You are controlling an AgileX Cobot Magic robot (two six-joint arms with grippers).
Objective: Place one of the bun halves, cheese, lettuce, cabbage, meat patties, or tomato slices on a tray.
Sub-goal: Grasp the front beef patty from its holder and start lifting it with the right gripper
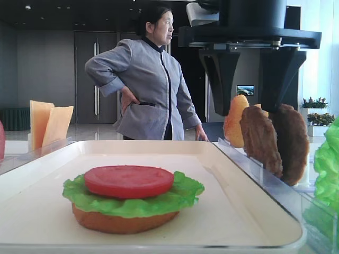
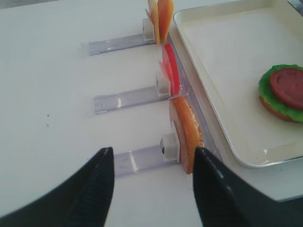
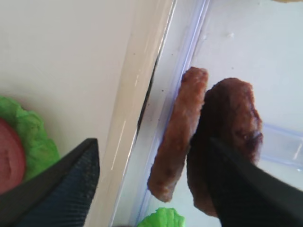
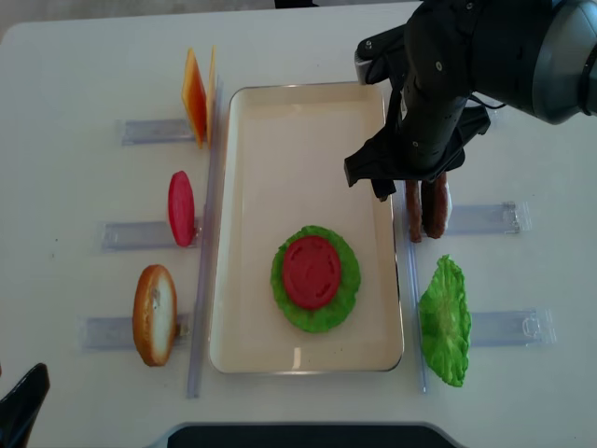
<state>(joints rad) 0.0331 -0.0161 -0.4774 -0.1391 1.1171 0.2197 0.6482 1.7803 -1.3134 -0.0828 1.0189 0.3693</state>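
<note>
Tray (image 4: 244,224) mid-frame already stacked: bun base (image 1: 122,221), lettuce (image 4: 347,280), tomato (image 4: 311,272); patty next. Right gripper (image 4: 422,191) fingers spread over upright meat patties (image 4: 425,209) right of tray, nothing pinched. Left gripper (image 2: 151,184) spread, idle

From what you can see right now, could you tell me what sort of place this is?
Probably a demo area in a lobby or showroom: toy burger parts in clear holders on a white table, double doors behind a uniformed woman.

Bright, even daylight; glare washes the white worktop (image 2: 57,94) beside the tray (image 4: 242,187); close jaws blur softly.
</note>
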